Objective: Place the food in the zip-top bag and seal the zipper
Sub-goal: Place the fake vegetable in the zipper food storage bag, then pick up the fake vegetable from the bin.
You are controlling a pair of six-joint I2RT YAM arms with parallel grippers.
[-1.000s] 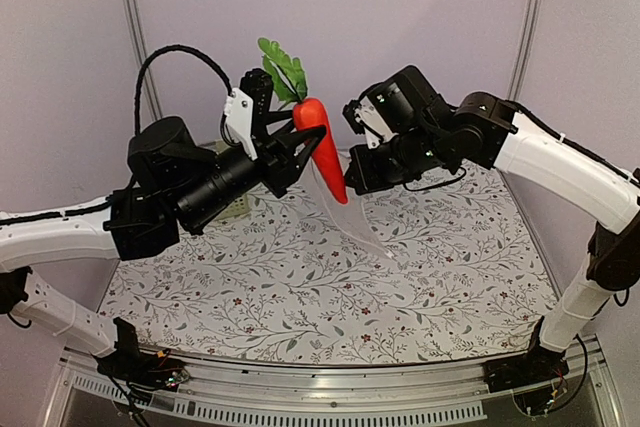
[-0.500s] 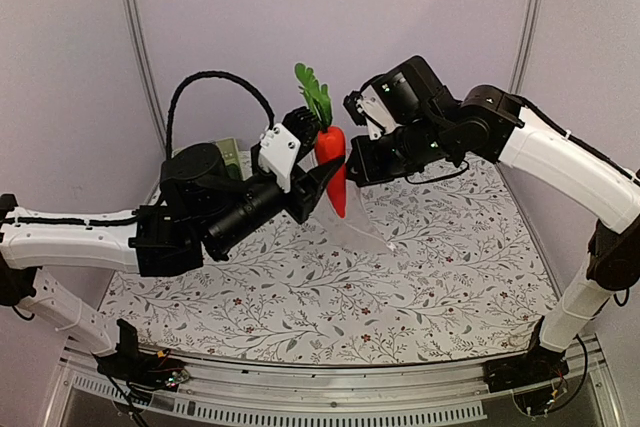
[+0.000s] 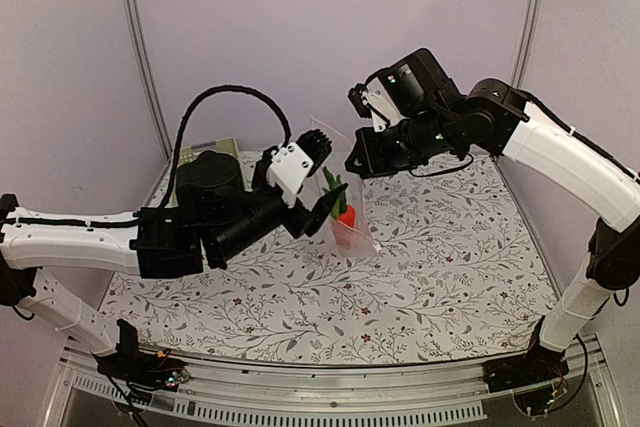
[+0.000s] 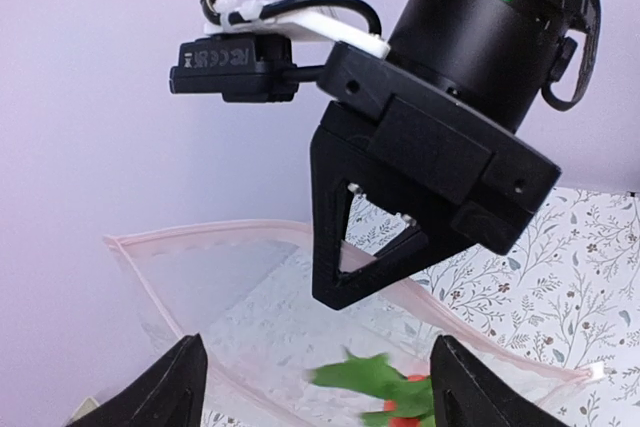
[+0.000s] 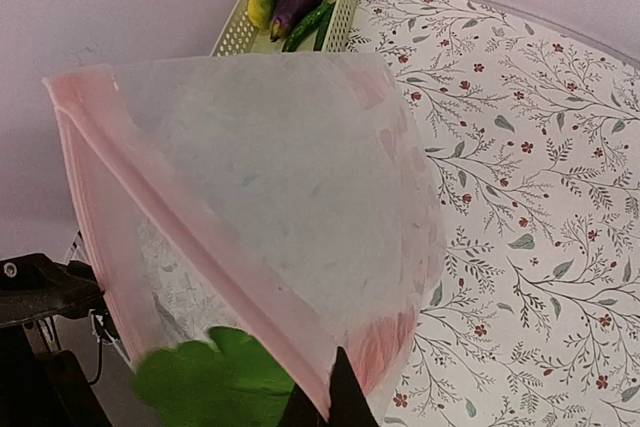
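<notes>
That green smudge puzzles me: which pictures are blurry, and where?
Left wrist view: the carrot is smeared at the bottom edge. Right wrist view: its leaves are a soft green blob, the near zip-top bag looks hazy, the far basket is sharp. Top external view: evenly lit, no glare.

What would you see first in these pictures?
An orange carrot with green leaves, inside a clear bag held up in the middle. The right end effector pinches the bag's top edge, and the left end effector is open beside it. A purple eggplant lies in the green basket at the back left corner.
</notes>
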